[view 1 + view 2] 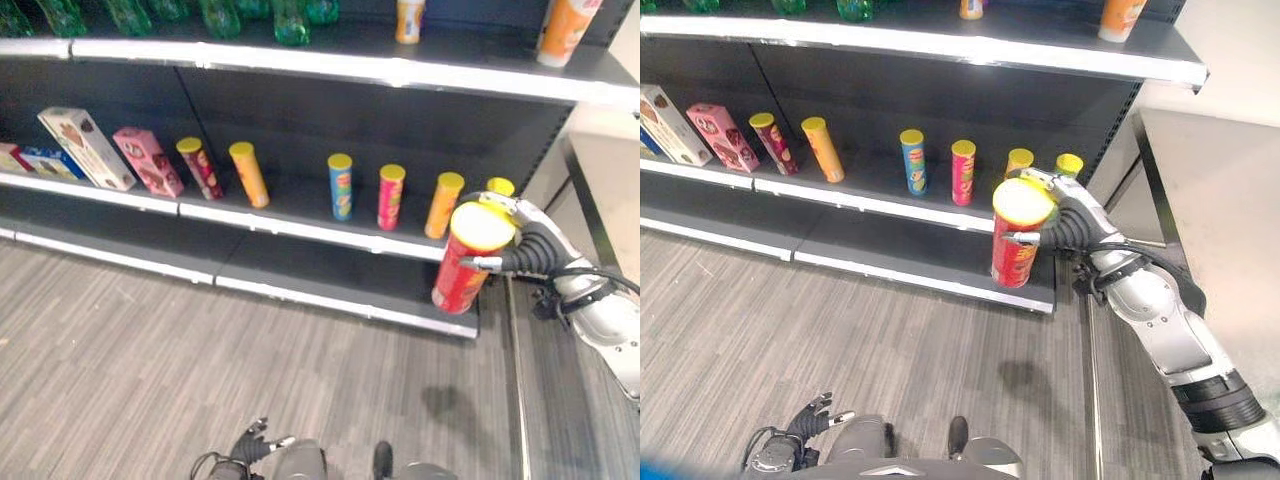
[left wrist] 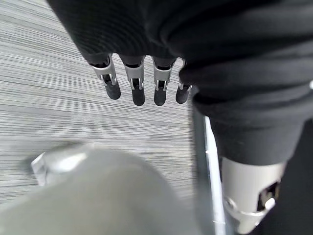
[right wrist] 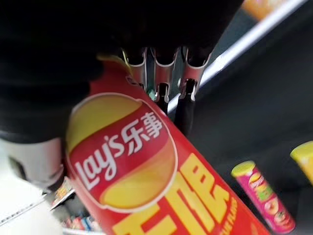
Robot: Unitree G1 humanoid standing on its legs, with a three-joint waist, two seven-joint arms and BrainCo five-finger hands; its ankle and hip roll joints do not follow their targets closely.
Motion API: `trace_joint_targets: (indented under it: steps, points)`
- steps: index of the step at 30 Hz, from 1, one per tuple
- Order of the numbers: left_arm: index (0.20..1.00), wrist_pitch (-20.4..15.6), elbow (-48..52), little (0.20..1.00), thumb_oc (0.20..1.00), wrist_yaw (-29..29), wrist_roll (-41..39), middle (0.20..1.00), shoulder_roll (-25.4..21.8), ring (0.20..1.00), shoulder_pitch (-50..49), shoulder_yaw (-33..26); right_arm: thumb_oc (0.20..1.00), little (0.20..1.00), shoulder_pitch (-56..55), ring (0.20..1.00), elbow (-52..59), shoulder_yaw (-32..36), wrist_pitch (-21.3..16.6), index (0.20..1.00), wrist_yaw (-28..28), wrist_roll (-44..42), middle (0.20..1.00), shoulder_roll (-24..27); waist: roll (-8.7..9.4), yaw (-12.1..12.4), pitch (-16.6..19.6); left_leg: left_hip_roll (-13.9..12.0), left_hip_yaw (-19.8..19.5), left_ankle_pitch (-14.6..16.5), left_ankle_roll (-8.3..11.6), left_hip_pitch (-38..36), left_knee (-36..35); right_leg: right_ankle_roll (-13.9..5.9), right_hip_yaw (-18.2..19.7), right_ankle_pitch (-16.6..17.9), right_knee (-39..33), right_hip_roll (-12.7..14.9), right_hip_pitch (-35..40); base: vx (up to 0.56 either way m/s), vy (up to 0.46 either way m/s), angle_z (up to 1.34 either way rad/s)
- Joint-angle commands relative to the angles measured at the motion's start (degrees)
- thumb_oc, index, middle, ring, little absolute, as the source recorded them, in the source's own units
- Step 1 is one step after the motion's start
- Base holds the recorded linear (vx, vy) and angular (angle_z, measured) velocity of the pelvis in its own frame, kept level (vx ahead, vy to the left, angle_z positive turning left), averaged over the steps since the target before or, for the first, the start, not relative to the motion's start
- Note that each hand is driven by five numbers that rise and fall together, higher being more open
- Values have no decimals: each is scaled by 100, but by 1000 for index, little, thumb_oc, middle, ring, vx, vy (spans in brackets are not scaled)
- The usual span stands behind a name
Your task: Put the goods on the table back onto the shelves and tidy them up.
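Observation:
My right hand [image 1: 525, 250] is shut on a red crisp can [image 1: 465, 258] with a yellow lid, held upright in front of the right end of the middle shelf [image 1: 300, 215]. The can [image 3: 161, 186] fills much of the right wrist view, with my fingers [image 3: 164, 78] curled round it. On that shelf stand several cans: dark red [image 1: 200, 167], orange [image 1: 248, 173], blue [image 1: 341, 186], pink [image 1: 390, 196], orange [image 1: 444, 204] and a yellow-lidded one [image 1: 500, 186] behind my hand. My left hand [image 1: 815, 415] hangs beside my leg, its fingers [image 2: 137, 83] straight.
Boxes of biscuits [image 1: 85, 147] and a pink box [image 1: 147, 160] lean at the shelf's left. The top shelf [image 1: 350, 65] holds green bottles [image 1: 220, 15] and orange bottles [image 1: 565, 30]. A lower shelf [image 1: 330, 285] is bare. Grey striped floor [image 1: 150, 370] lies in front.

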State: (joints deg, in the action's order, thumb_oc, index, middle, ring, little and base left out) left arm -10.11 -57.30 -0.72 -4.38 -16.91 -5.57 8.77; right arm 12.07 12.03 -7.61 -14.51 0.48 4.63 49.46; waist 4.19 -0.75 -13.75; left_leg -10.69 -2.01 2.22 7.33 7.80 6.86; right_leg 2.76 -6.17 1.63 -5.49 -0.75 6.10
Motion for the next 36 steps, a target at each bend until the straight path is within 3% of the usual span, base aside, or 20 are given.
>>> trace_joint_targets:
  steps: [1,4,5,6,8,11,12,14,16,19,21,25,26,30,31,32,33,34,36]
  points:
    - [1000,-259,-66,1000,1000,139,-259,1000,-193,1000,-7,26,200,200,67,200,80,318,-237,200,-312,29,200,247,-34,156,212,-177,-441,-715,130,112,-714,-711,240,-675,83,340,52,231,222,-4]
    - [1000,-289,-162,1000,1000,153,-208,1000,-243,1000,-19,9,200,200,-199,200,112,537,-238,200,-402,85,200,243,-31,171,214,-234,-609,-935,285,456,-1162,-772,356,-833,63,411,247,232,233,5]
    - [1000,-381,139,1000,1000,437,36,1000,99,1000,-323,249,200,200,-378,200,96,662,-206,200,-518,236,200,172,-2,247,187,-201,-677,-941,285,531,-1145,-794,358,-851,53,439,327,242,262,1]
    - [1000,-356,426,1000,1000,355,236,1000,342,1000,-536,448,200,200,-516,200,180,719,-218,200,-502,313,200,97,-32,330,211,-179,-762,-938,277,507,-1186,-821,390,-873,62,448,360,254,258,-9]
    - [1000,-366,424,1000,1000,381,428,1000,446,1000,-688,578,200,200,-703,200,218,856,-166,200,-543,474,200,35,-68,449,245,-119,-935,-1023,318,484,-1149,-919,459,-883,61,532,418,260,308,-22]
    - [1000,-378,438,1000,1000,362,660,1000,386,1000,-666,812,200,200,-889,200,212,934,-70,200,-656,679,200,-188,54,581,248,121,-828,-987,187,502,-891,-1149,451,-775,175,931,458,238,304,-7]
    - [1000,-379,439,1000,1000,363,661,1000,382,1000,-668,816,200,200,-898,200,216,941,-69,200,-656,680,200,-192,68,591,253,136,-818,-976,180,511,-873,-1156,456,-779,177,947,453,252,362,11]
    - [1000,-385,393,1000,1000,461,884,1000,266,1000,-524,945,200,200,-804,200,195,844,22,200,-707,846,200,-369,243,664,326,431,-609,-669,-92,423,-650,-1373,451,-481,585,1382,211,230,362,18]
    - [1000,-382,377,1000,1000,509,910,1000,250,1000,-496,954,200,200,-777,200,180,812,31,200,-738,886,200,-402,312,688,348,531,-536,-602,-171,408,-607,-1419,469,-315,741,1499,99,106,224,-6]
    - [1000,-341,280,1000,1000,631,1015,1000,187,1000,-377,998,200,200,-687,200,140,654,95,200,-789,929,200,-583,404,658,337,802,-325,-410,-410,234,-604,-1391,404,383,1505,1806,-298,136,314,-15]
    - [1000,-297,177,1000,1000,713,1156,1000,130,1000,-300,1030,200,200,-773,200,151,701,99,200,-815,970,200,-683,408,604,334,908,-340,-393,-523,171,-653,-1286,479,490,1670,1649,-422,153,248,-7]
    - [1000,-252,-338,1000,1000,836,1075,1000,229,1000,9,950,200,200,-811,200,206,659,94,200,-746,823,200,-774,381,367,332,980,-304,-196,-625,-266,-939,-1197,349,-40,1193,991,-901,167,137,8]
    - [1000,-259,-350,1000,1000,838,1075,1000,237,1000,24,941,200,200,-791,200,200,652,95,200,-746,820,200,-769,371,360,320,973,-307,-225,-623,-244,-932,-1190,348,-12,1202,982,-923,95,63,-28]
    - [1000,-168,-715,1000,1000,844,974,1000,348,1000,274,840,200,200,-479,200,45,265,66,200,-616,492,200,-799,399,85,151,1183,-239,-29,-726,-799,-1000,-1150,74,168,663,384,-1481,217,93,-18]
    - [1000,-144,-786,1000,1000,822,1014,1000,416,1000,323,843,200,200,-424,200,-6,90,97,200,-536,423,200,-865,442,4,93,1293,-241,51,-739,-956,-986,-1146,-196,236,477,291,-1505,277,63,-25]
    - [1000,-155,-781,1000,1000,821,1038,1000,422,1000,308,842,200,200,-460,200,-3,75,97,200,-531,461,200,-849,452,-2,122,1343,-259,79,-742,-972,-982,-1104,-195,223,388,278,-1416,306,52,-9]
    - [1000,-69,-724,1000,1000,650,909,1000,98,1000,640,698,200,200,-407,200,36,-62,82,200,-316,410,200,-815,359,-50,178,1325,-233,161,-724,-1085,-1015,-1075,-75,199,374,217,-1359,297,74,33]
    - [1000,-260,-252,1000,1000,516,796,1000,-75,1000,489,716,200,200,-319,200,119,-85,72,200,-314,381,200,-717,240,-84,239,1285,-175,267,-701,-1222,-1070,-999,-40,215,369,211,-1277,296,65,47]
    - [1000,-303,-10,1000,1000,426,712,1000,-1,1000,252,748,200,200,-267,200,147,-68,17,200,-381,607,200,-645,183,-65,280,1239,-191,370,-656,-1238,-982,-949,-116,190,328,224,-1173,161,2,21]
